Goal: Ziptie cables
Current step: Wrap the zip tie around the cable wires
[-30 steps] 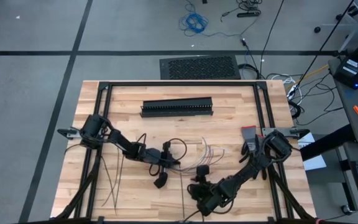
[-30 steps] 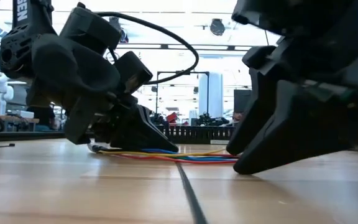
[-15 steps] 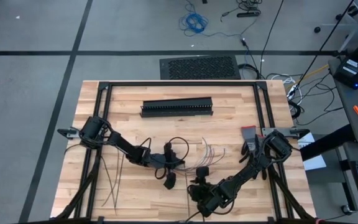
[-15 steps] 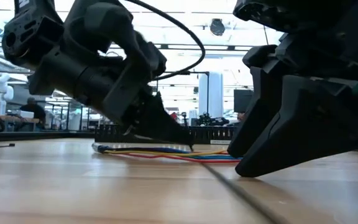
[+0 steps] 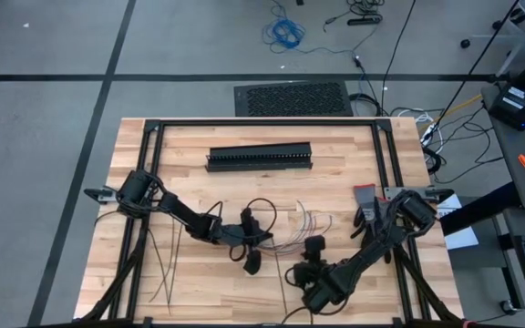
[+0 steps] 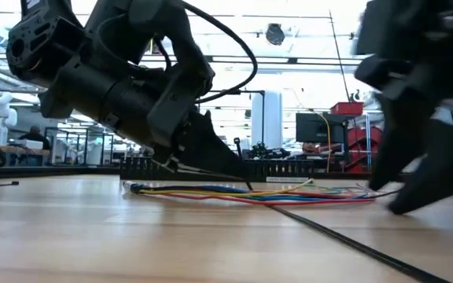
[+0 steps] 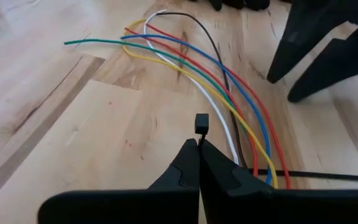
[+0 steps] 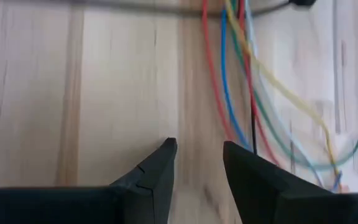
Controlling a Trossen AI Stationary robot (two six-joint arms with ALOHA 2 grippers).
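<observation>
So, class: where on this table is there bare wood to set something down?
Bare wood lies on the table between the black duct and the right frame rail, and left of the duct. Crowded: the centre, where both claws flank the cables, and the zipties near the left edge.

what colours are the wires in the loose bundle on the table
The cables are red, blue, yellow, green, white and black, clearest in the left wrist view.

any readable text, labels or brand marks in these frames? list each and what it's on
None can be read in full.
Left arm: white letters at the picture's top edge in the low view, cut off; not readable.
Cables, zipties, black duct, table: no markings seen.
Room beyond the table in the low view: any signs are too small to read.
</observation>
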